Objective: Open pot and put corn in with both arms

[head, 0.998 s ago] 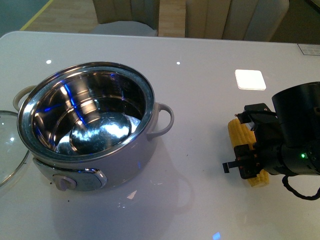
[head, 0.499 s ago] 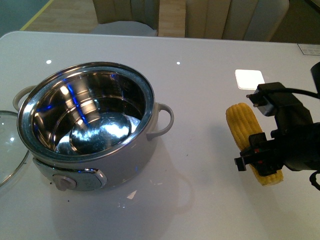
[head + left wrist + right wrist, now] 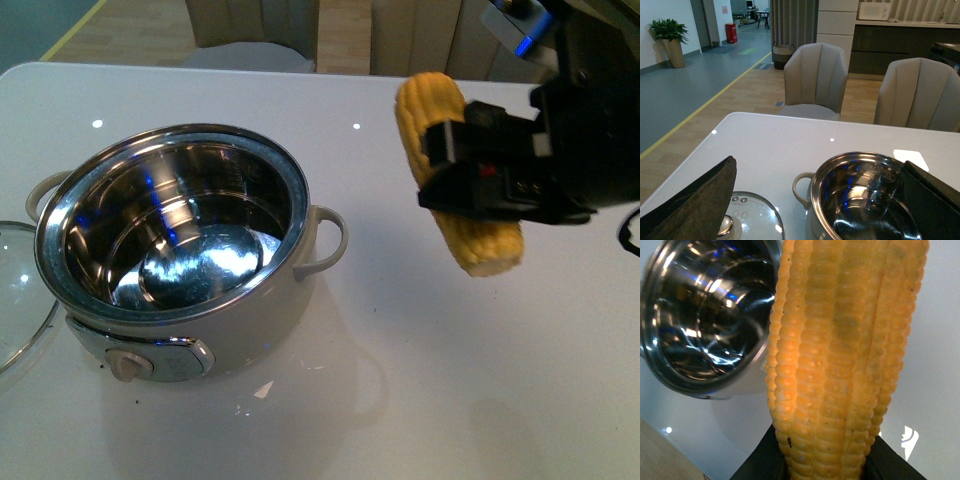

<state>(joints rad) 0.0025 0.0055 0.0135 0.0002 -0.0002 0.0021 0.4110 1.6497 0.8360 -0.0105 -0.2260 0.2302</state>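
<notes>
Corn [image 3: 487, 243] now rises off the table [image 3: 420, 400], clamped in our right gripper [image 3: 468, 178], right of the pot [image 3: 255, 325] | our left gripper [image 3: 818, 167] gapes wide.

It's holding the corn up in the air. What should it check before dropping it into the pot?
1. Glass lid off the pot: ok, it lies on the table beside the pot.
2. Pot interior empty: ok.
3. Corn in grip: ok, right gripper shut around its middle, lifted off the table.
4. Corn over the pot's opening: not ok, it hangs off to the pot's right.
5. Corn fits the opening: ok, the opening is far wider.
</notes>
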